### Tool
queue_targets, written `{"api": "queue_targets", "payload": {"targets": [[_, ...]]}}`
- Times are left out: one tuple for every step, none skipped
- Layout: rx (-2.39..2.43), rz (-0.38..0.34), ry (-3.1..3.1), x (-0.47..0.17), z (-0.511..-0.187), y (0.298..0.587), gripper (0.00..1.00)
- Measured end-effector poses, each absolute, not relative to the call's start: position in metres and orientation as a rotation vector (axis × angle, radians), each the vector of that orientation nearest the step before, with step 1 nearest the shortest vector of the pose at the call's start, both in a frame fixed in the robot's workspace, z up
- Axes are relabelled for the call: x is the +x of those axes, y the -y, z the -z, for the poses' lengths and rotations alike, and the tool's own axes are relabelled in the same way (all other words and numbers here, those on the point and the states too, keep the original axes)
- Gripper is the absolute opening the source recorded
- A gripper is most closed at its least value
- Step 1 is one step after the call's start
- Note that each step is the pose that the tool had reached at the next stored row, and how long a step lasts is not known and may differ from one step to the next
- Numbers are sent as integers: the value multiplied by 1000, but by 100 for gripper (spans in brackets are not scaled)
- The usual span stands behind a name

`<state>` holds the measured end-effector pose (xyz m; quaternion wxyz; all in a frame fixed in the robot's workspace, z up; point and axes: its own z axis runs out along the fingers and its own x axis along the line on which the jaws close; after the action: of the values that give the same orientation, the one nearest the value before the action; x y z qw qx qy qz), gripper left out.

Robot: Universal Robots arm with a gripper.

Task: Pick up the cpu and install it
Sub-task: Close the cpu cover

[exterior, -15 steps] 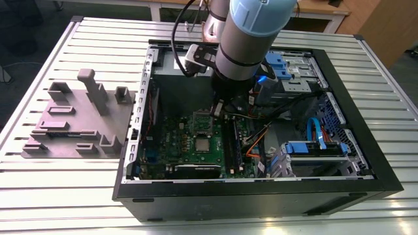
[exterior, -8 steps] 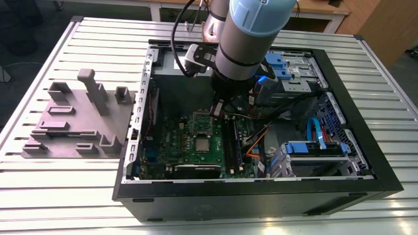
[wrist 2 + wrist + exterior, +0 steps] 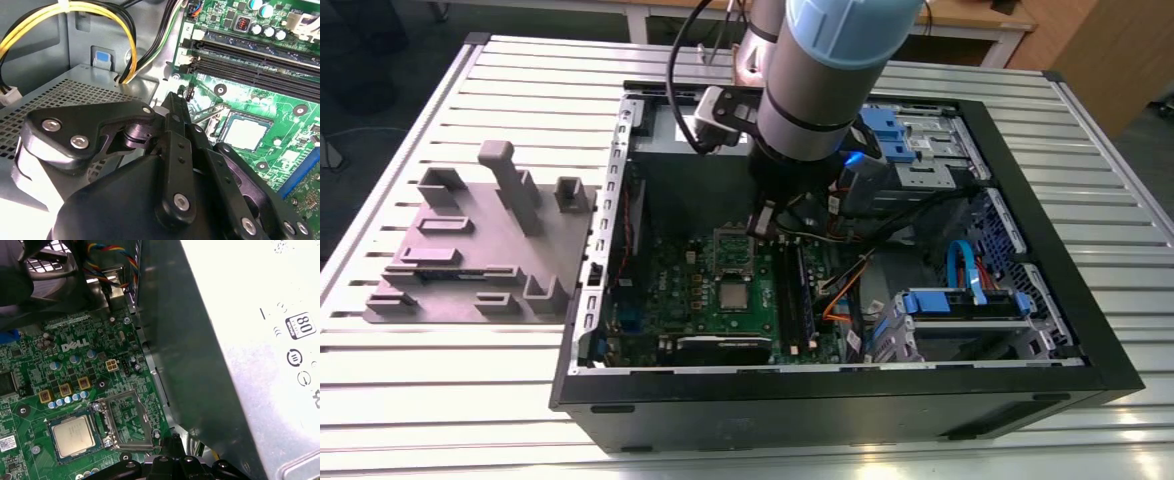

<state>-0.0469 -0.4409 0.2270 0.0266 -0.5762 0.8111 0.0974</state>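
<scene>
Cpu [image 3: 734, 293] lies flat in its socket on the green motherboard [image 3: 670, 290], mid-case in the exterior view. Left to right there: a grey fixture block [image 3: 480, 250] on the slatted table [image 3: 400, 400], right beside the case [image 3: 854, 410]. Then comes the board with the cpu. The gripper [image 3: 771, 222] hangs over the board near the socket, apart from the cpu. Blue drive brackets [image 3: 961, 300] sit on the exterior view's right. In the first wrist view the socket frame [image 3: 126, 420] is swung open just beside the chip, with the power-supply box [image 3: 225, 340] near. The gripper is pressed together, and you see nothing held in it. Handling, as a judgement: it's a light, stiff, thin plate. The smooth metal top is likely slippery, and the underside and socket contacts are likely fragile. Take hold on two opposite rim edges, keep it level, and don't press or scrape the top or tilt it against the socket.
</scene>
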Motion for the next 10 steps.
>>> {"api": "queue_targets", "payload": {"targets": [[-1780, -301, -2506, -47, -228, 441, 10], [-1780, -301, -2506, -47, -228, 441, 10], [-1780, -301, -2506, -47, -228, 441, 10], [-1780, -301, -2506, -48, -229, 441, 10], [-1780, -301, -2506, -48, -229, 441, 10], [-1780, -301, -2506, -48, -229, 441, 10], [-1780, -301, -2506, -49, -230, 441, 10], [-1780, -301, -2506, -49, -230, 441, 10], [-1780, -301, -2506, -49, -230, 441, 10], [-1780, -301, -2505, -49, -230, 441, 10]]}}
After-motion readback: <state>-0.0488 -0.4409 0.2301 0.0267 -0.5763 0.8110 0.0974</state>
